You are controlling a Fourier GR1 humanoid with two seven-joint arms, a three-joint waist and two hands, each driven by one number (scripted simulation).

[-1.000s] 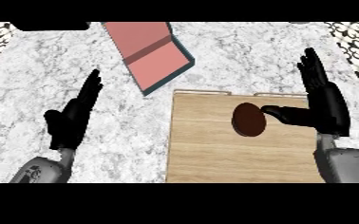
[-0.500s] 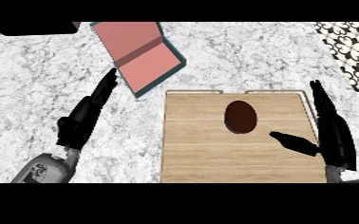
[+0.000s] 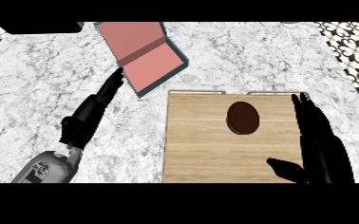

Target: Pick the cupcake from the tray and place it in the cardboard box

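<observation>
Marble counter (image 3: 231,61) fills my view, and my right hand (image 3: 319,142) has slid down along the wooden tray's (image 3: 203,161) right edge, fingers straight, thumb spread, holding nothing. The cupcake (image 3: 242,117) sits untouched on the tray, just left of that hand. My left hand (image 3: 91,116) rests open near the pink cardboard box (image 3: 144,57). The grasp is not yet made; I judge I'm lining up for it.

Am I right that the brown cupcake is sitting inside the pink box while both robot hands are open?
Not quite. The head view shows the cupcake on the wooden tray, apart from the pink box. Both the left robot hand and right robot hand are indeed open.
</observation>
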